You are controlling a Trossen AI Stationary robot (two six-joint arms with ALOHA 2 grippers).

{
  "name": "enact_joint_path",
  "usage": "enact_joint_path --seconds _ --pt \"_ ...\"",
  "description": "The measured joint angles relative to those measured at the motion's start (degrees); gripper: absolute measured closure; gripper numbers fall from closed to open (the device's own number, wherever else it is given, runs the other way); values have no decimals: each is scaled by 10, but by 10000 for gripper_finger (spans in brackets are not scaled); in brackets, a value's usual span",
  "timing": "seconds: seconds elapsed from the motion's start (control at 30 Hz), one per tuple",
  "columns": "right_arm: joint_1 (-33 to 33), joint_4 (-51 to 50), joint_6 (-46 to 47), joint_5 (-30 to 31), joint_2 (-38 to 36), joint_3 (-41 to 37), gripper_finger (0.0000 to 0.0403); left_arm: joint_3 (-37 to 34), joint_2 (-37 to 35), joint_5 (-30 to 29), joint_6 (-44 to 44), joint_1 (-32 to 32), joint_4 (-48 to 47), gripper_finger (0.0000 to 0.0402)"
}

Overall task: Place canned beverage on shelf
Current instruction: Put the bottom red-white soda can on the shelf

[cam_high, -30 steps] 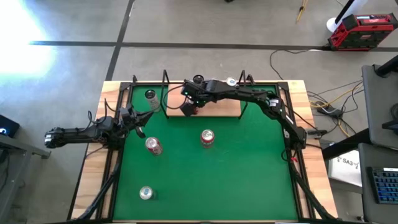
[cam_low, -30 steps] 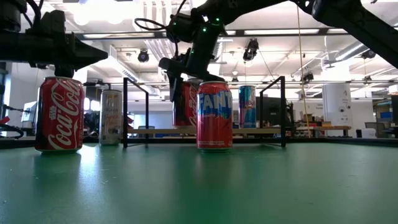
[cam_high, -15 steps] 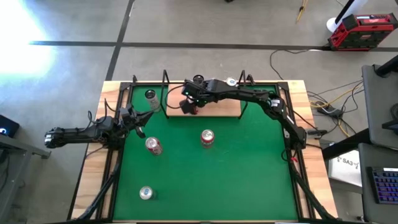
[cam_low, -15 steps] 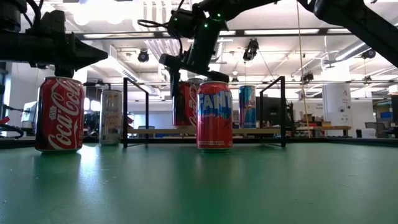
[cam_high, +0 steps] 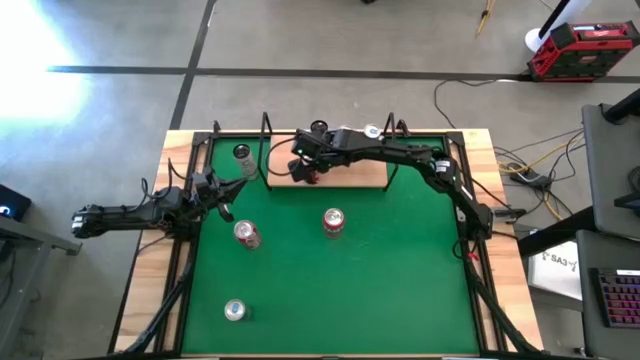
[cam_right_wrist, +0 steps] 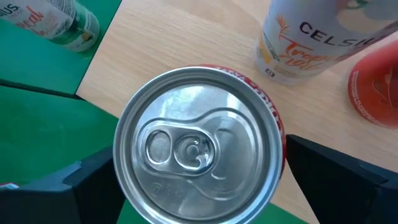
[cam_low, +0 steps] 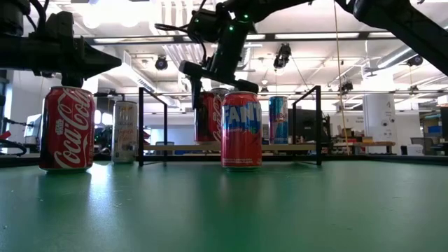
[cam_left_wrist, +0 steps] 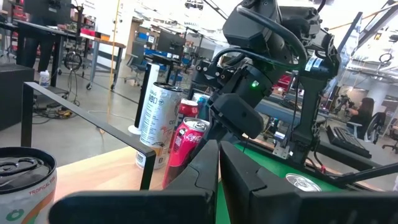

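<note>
A red can stands upright on the near left part of the light wood shelf, resting on its base. My right gripper hangs over it, open, slanting down from the right. One finger and the other finger flank the can below its rim. A white Celsius can and another red can stand farther back on the board. My left gripper waits shut at the table's left edge, away from all cans. My right gripper has a finger on each side of the red can's wall, coming from above at a slant. The can's own top hides both gaps, so I cannot tell whether the fingers touch it. The can stands upright on the shelf board.
On the green mat stand a Coca-Cola can, a Fanta can, a third can near the front, and a pale can left of the shelf. Black metal uprights frame the shelf.
My right gripper has rolled about its own pointing line over the red can without shifting place. The can has stayed upright on the shelf board.
</note>
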Motion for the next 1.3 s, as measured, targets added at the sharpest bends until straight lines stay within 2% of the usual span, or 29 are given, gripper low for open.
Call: enact_joint_path --seconds 0.17,0.4,0.53,0.77,1.03,1.3 --pt "3 1 0 6 0 0 33 0 0 0 0 0 0 402" --pt "11 2 10 19 0 0 103 0 0 0 0 0 0 402" --pt "16 3 24 19 0 0 104 0 0 0 0 0 0 402" --pt "24 -5 108 40 0 0 104 0 0 0 0 0 0 402" --pt "33 -58 210 90 0 1 98 0 0 0 0 0 0 402" --pt "32 -116 303 101 -2 2 95 0 0 0 0 0 0 402"
